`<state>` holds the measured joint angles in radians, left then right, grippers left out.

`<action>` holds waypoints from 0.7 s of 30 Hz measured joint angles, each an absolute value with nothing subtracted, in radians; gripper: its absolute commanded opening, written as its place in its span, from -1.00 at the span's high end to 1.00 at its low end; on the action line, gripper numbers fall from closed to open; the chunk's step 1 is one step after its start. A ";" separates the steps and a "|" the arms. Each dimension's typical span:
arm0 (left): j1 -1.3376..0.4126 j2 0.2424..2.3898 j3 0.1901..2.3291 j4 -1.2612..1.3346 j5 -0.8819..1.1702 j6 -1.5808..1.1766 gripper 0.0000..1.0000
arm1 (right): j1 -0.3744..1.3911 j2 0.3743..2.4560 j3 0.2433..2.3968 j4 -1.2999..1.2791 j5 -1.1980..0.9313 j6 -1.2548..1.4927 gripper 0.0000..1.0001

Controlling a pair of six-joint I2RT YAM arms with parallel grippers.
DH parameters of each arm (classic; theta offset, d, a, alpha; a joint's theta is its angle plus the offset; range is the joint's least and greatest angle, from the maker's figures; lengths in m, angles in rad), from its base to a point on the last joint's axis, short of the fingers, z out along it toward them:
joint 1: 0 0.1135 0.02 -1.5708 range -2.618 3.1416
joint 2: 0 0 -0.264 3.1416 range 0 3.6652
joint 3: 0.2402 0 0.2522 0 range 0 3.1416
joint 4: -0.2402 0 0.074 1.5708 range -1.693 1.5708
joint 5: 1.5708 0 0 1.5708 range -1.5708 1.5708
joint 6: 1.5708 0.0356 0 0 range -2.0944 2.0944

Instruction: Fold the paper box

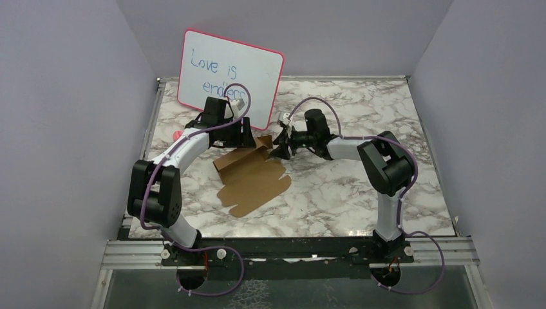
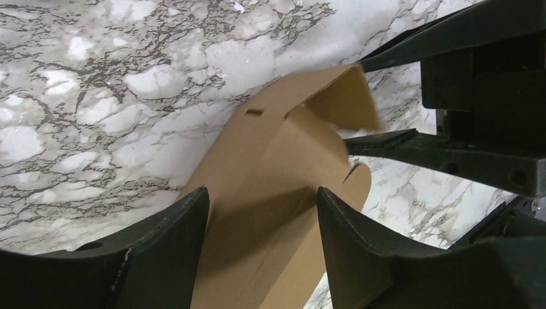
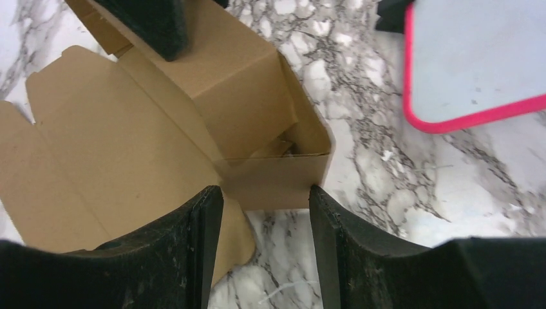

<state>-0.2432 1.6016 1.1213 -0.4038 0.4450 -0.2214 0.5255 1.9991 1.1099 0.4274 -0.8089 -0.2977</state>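
Cardboard walls of the paper box (image 1: 252,180) stand half-raised; your left gripper (image 2: 262,193) and right gripper (image 3: 265,190) hang partly open, so squaring that corner looks next.

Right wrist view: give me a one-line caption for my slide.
Right gripper, jaws open, poised at a corner of the half-folded paper box on the marble table, pink-framed whiteboard nearby.

Pretty sure I'm in a robotics lab test cell. Plain lilac panels (image 1: 64,129) box in my marble-print bench (image 1: 360,193) on three sides. My left arm (image 1: 161,187) and right arm (image 1: 386,167) are bolted to an aluminium rail (image 1: 290,248), and a hand-scribbled pink-framed whiteboard (image 1: 225,71) leans at the back.
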 measured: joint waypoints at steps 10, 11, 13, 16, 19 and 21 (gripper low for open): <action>-0.243 1.614 1.121 -0.405 0.491 -0.214 -0.22 | 0.542 2.006 1.110 0.461 -0.904 -0.305 -0.15; -0.243 1.615 1.121 -0.405 0.493 -0.212 -0.22 | 0.542 2.006 1.110 0.464 -0.915 -0.305 -0.14; -0.243 1.616 1.121 -0.405 0.498 -0.210 -0.22 | 0.542 2.007 1.110 0.472 -0.942 -0.307 -0.14; -0.243 1.616 1.121 -0.406 0.502 -0.204 -0.22 | 0.542 2.007 1.110 0.476 -0.986 -0.313 -0.13; -0.243 1.618 1.121 -0.407 0.505 -0.200 -0.21 | 0.543 2.011 1.114 0.474 -1.023 -0.320 -0.12; -0.243 1.622 1.121 -0.408 0.505 -0.197 -0.20 | 0.545 2.019 1.123 0.470 -1.037 -0.325 -0.12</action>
<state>-0.2432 1.6222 1.1213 -0.4084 0.5053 -0.1970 0.5453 2.0186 1.1229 0.4702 -1.0367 -0.3252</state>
